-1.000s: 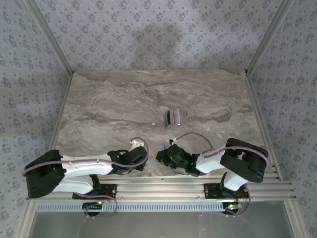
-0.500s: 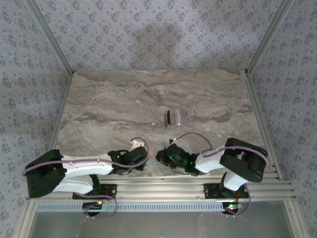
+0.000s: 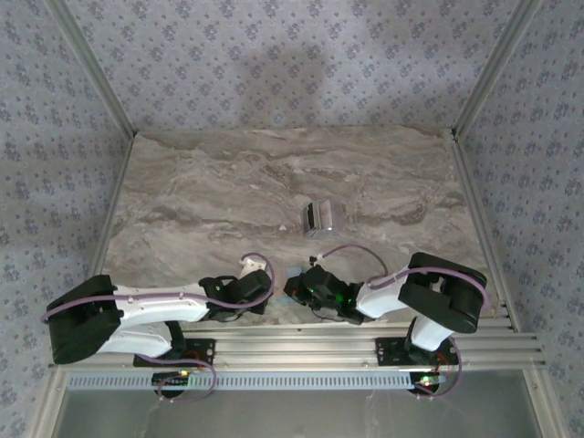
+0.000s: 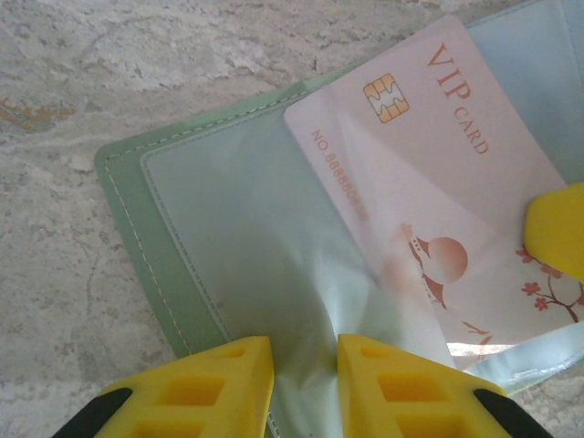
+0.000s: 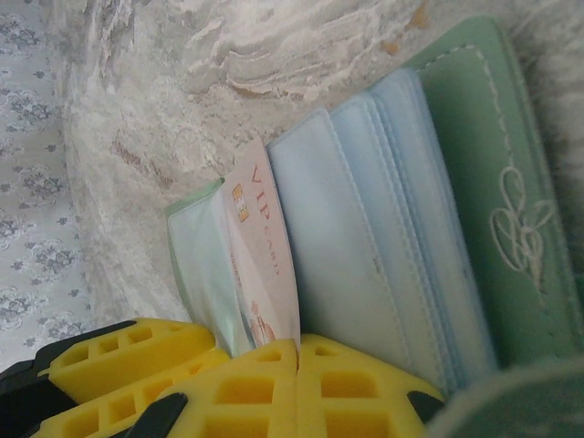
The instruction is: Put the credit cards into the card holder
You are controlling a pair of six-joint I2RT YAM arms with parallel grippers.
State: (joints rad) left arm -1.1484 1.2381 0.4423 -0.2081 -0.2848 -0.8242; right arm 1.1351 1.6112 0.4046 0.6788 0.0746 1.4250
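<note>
The sage-green card holder [image 4: 137, 210] lies open on the marble, its clear inner sleeve [image 4: 237, 228] spread wide. My left gripper [image 4: 306, 351] is part open over that sleeve at its near edge. A pink VIP credit card [image 4: 429, 182] sits partly inside the sleeve, tilted. My right gripper [image 5: 298, 345] is shut on the card's [image 5: 260, 246] lower edge, with the holder's embroidered green cover [image 5: 484, 155] to its right. One of its yellow fingertips [image 4: 558, 228] shows in the left wrist view. From above, the left gripper [image 3: 274, 285] and right gripper [image 3: 294, 290] meet near the table's front edge.
A small stack of silvery cards [image 3: 318, 218] lies on the marble table [image 3: 201, 192] beyond the grippers, right of centre. Patterned walls and metal frame rails [image 3: 474, 228] close in the table on three sides. The rest of the tabletop is bare marble.
The right arm has edged slightly left toward the left gripper. The left arm and the silvery stack have not moved.
</note>
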